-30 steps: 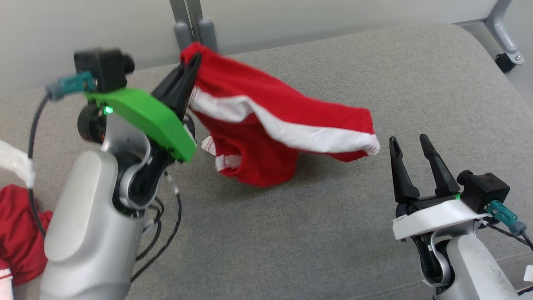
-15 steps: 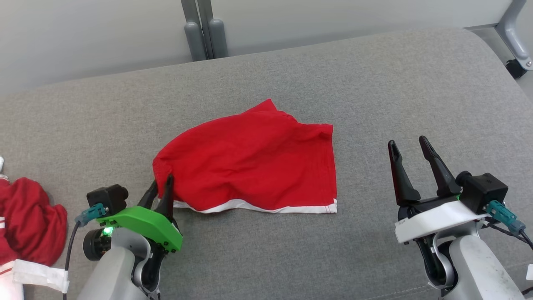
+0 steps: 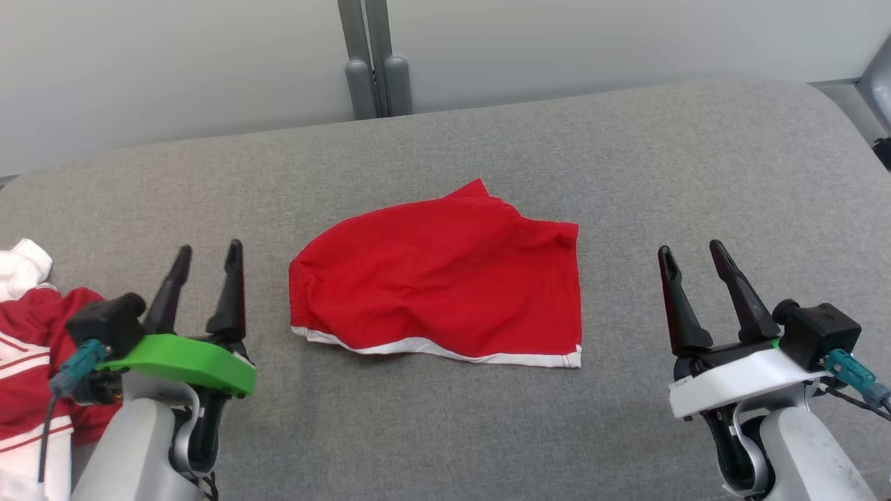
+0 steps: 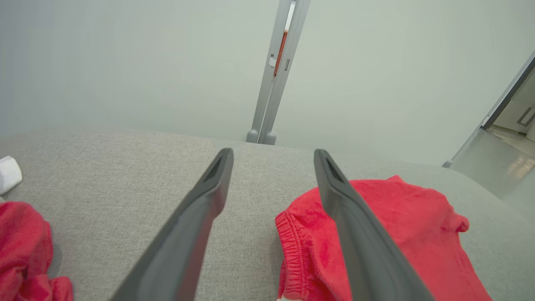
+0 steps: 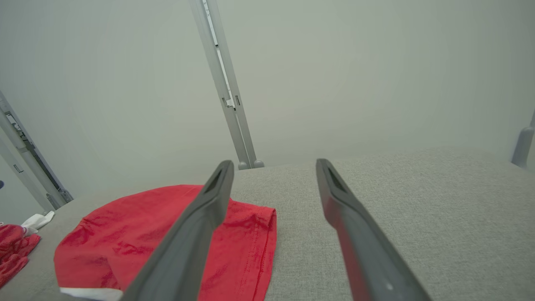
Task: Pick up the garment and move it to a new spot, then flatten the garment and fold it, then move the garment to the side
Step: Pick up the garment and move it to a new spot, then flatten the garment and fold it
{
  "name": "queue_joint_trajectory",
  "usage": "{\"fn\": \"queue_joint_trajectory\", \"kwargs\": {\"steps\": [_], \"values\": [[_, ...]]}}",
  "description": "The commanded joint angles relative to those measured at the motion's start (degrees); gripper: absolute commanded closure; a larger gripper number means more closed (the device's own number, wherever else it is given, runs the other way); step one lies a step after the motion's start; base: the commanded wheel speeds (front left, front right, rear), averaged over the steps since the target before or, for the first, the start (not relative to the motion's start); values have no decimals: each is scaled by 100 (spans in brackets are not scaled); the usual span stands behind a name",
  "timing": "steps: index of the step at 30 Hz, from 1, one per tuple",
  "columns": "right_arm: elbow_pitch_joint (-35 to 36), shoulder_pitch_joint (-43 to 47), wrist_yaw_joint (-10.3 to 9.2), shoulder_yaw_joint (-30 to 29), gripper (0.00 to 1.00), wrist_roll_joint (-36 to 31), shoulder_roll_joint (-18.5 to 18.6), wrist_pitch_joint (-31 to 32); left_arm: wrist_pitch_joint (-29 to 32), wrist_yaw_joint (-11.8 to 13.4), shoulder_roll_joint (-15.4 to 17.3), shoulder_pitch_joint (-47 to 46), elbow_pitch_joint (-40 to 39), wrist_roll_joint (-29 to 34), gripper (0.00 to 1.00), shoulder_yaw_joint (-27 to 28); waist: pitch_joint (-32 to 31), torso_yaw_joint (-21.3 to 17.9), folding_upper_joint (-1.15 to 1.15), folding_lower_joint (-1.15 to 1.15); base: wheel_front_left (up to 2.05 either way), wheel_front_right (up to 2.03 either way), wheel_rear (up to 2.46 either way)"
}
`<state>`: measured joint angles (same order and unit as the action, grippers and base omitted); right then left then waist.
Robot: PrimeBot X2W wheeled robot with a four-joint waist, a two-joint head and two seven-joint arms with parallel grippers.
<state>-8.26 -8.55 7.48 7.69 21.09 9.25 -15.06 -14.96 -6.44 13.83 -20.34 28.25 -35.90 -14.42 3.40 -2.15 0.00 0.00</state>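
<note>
Nearest, the left gripper (image 3: 210,248) and the right gripper (image 3: 690,248) point up over the grey cushion (image 3: 626,174). Each has its fingers spread apart and holds nothing, and the bottom edge cuts off both forearms. Between them, touching neither, the red shorts (image 3: 445,285) lie spread mid-cushion with the white hem toward the robot. A red-and-white clothes pile (image 3: 28,334) is cropped by the left edge. Beyond the cushion, a grey post (image 3: 372,62) rises out of frame.
</note>
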Motion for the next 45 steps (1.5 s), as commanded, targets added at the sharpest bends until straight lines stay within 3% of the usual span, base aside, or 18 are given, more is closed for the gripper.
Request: {"fn": "queue_joint_trajectory", "kwargs": {"steps": [1, 8, 14, 23, 45], "values": [[42, 79, 2, -38, 0, 78, -16, -15, -26, 76, 62, 216, -359, 151, 0, 200, -58, 46, 0, 0, 0, 0, 0], [156, 288, 2, -108, 0, 120, 41, -15, -18, 303, 25, 1332, -1632, 883, 0, 674, -248, 67, 0, 0, 0, 0, 0], [223, 718, 2, -175, 0, 82, -4, -15, -19, 475, -352, 1993, -2158, 1479, 0, 836, -332, 137, 0, 0, 0, 0, 0], [218, 801, 2, -108, 0, 79, 21, -15, -20, 367, -762, 2390, -2216, 2027, 0, 1085, -329, 133, 0, 0, 0, 0, 0], [194, 723, 2, -134, 0, 160, 75, -15, -21, 107, -975, 2203, -1907, 2349, 0, 1301, -296, 181, 0, 0, 0, 0, 0]]}}
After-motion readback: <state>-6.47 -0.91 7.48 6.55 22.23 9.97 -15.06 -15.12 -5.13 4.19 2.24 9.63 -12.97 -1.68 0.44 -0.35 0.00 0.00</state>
